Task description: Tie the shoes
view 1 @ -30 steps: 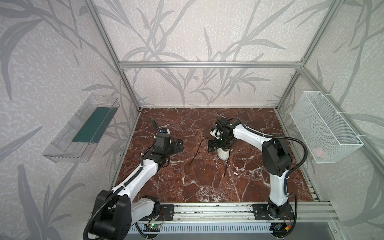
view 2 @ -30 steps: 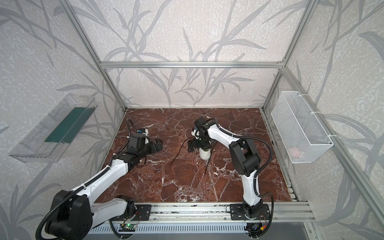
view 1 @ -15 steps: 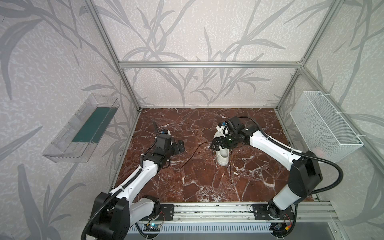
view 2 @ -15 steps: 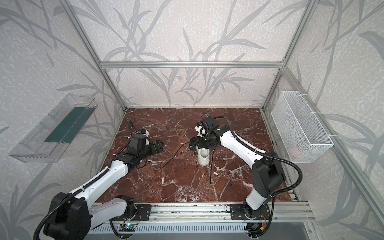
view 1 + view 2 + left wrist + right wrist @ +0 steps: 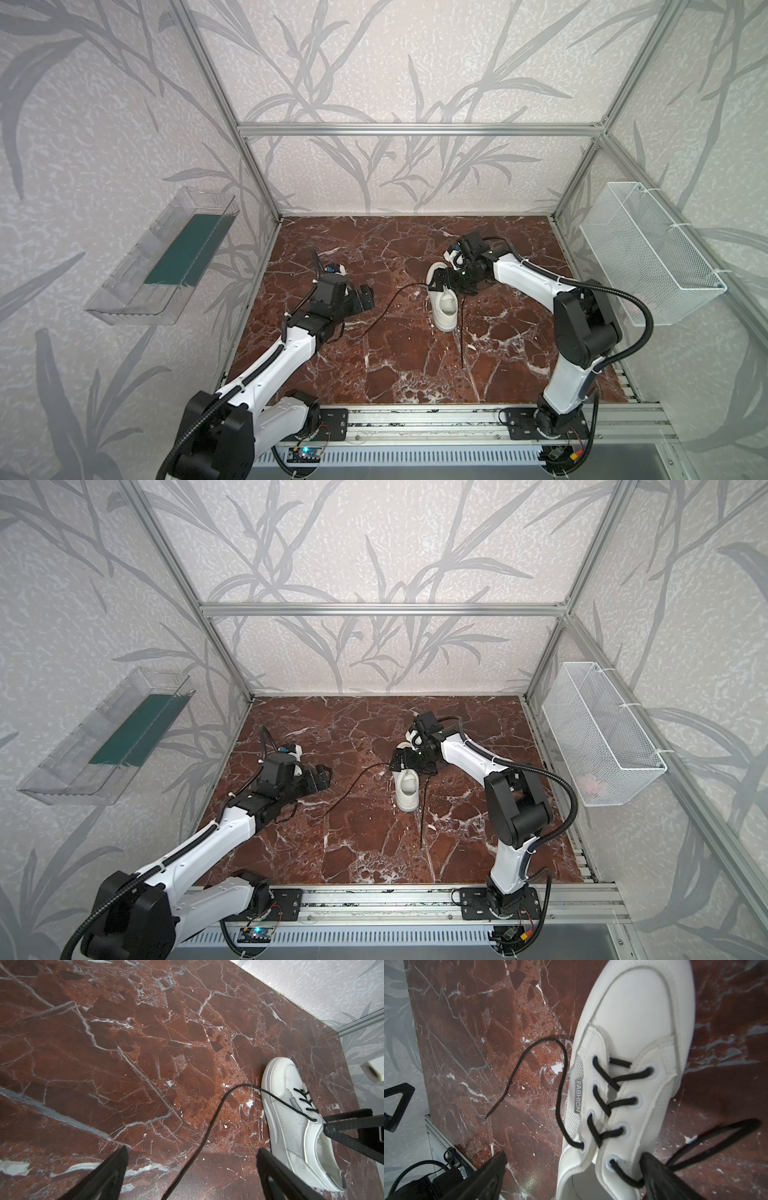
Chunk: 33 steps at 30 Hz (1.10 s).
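Spread wide and empty, the right tool (image 5: 573, 1154) hovers over the shoe (image 5: 633, 1022); the left tool (image 5: 192, 1149), likewise, over its loose lace (image 5: 216, 1114)

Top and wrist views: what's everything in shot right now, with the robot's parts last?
sneaker: one, white, right of centre on the tabletop.
laces: two loose ends, black, untied; one trails left, one toward the front.
tabletop: one, red-brown marble, cell floor.
clear tray: one, transparent with green liner, left wall.
wire basket: one, white, right wall.
left gripper: one, black, open above the left-trailing lace.
right gripper: one, black, open above the sneaker's collar.
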Motion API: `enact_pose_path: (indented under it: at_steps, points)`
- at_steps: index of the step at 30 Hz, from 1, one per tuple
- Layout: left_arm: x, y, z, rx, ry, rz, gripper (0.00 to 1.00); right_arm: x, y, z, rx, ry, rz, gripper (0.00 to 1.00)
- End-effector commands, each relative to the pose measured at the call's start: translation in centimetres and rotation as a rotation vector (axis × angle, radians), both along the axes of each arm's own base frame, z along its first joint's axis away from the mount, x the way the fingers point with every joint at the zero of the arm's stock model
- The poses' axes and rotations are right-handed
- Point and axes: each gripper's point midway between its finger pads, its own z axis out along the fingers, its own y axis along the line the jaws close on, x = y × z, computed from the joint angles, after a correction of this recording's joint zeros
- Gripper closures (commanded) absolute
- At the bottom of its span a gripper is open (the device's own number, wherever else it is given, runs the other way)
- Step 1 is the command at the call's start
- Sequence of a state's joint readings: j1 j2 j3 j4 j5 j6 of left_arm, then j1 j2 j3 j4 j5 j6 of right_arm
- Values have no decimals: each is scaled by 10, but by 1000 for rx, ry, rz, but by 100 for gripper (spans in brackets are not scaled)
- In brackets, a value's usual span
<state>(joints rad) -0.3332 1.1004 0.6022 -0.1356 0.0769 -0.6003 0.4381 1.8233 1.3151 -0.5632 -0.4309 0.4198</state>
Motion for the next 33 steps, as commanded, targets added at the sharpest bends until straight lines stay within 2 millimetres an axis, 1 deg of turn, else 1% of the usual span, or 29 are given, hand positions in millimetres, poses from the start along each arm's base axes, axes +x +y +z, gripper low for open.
enact_pose_path:
  at_steps: [1,5,10,11,14,17,19,20,22,24,27,33]
  points:
    - [4,-5,0,-18,-5,6,2,0,7,-5,57,12,22,0]
    - [5,-8,0,-10,-5,5,2,-6,17,-5,109,18,75,0]
    - [6,-11,-5,-6,4,3,2,-11,25,-1,169,38,97,1]
    - [6,-11,-5,-4,6,2,2,-11,24,1,161,33,92,1]
    - [6,-13,-7,-1,12,-3,2,-6,10,9,109,-10,37,1]
    - [7,-15,-8,0,15,-6,2,2,-4,16,119,-26,-30,1]
    - [8,-17,-7,0,16,-10,2,7,-8,17,124,-22,-39,1]
    - [7,-18,-9,6,22,-20,2,9,-8,16,126,-24,-32,1]
    - [10,-19,-13,16,17,-18,2,16,-8,6,115,-8,-45,0]
    - [13,-25,-8,15,20,-51,2,20,-2,5,145,23,-29,1]
    - [15,-31,-7,6,14,-61,2,26,1,-4,157,26,-40,1]
    - [15,-36,-11,3,36,-65,2,29,15,-11,227,69,-30,1]
